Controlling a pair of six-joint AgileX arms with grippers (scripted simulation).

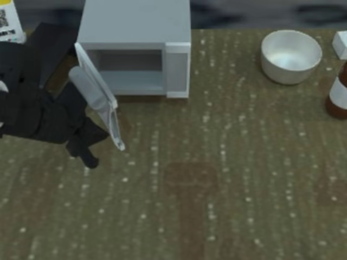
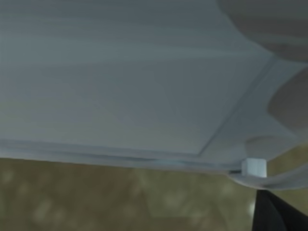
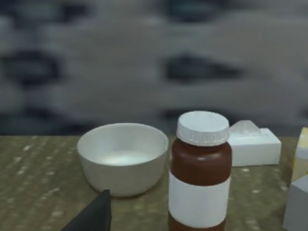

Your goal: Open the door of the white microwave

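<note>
At table's back left stood white microwave (image 1: 135, 32), door (image 1: 100, 97) swung well open, cavity exposed. Left gripper (image 1: 89, 154) sat by door's free edge; finger state could not be told. Right arm out of top view, parked near bowl (image 3: 122, 156). Opening step judged nearly finished; next: widen swing slightly, then withdraw clear.

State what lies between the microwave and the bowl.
Bare table; in the top view nothing stands between the microwave and the bowl.

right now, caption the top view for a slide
Left gripper by the swung-open door of the white microwave; bowl at right.
</note>
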